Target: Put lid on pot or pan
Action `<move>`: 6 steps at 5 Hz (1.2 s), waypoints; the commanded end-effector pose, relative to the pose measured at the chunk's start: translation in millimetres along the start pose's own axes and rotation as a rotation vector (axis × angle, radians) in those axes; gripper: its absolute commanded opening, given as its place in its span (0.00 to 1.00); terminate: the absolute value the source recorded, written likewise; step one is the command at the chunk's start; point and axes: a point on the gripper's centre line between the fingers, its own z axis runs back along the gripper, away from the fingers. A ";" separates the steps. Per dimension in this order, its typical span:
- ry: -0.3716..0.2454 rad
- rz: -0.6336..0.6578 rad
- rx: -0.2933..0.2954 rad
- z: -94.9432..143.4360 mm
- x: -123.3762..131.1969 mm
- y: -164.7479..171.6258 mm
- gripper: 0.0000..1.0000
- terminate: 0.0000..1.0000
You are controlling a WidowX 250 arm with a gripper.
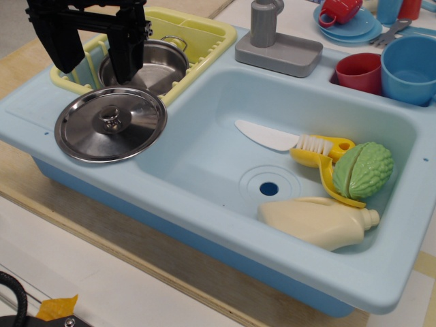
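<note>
Directly beneath and a little toward the camera from the black two-fingered gripper [94, 63] lies the round, flat, shiny stainless-steel lid [111, 124] with a small metal knob [111, 120] at its centre. The lid rests flat on the left ledge of the light blue plastic toy sink [204, 204], its far rim just overlapping the near edge of the pale yellow plastic dish rack [204, 37]. The gripper hangs spread wide and holds nothing; its two dark fingers point down, one to each side of the knob's line, clear of the lid.

Just behind the lid, inside the rack, stands the small shiny stainless-steel pot [153, 65] with straight walls and a thin wire loop handle, mouth up and uncovered. So the task looks not yet begun: the lid is off the pot.

As I judge it, the move turns on the knob being slightly nearer the camera than the fingers' gap, so the gripper would need to come forward and down to straddle it. The carry from lid to pot is short, away from the camera and a little right, but the rack's wall stands between them and the lid must be lifted over it. To the lid's right the sink basin drops away; a slip there would lose it.
</note>
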 end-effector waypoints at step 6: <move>0.050 0.036 -0.029 -39.5 -8.7 -0.3 1.00 0.00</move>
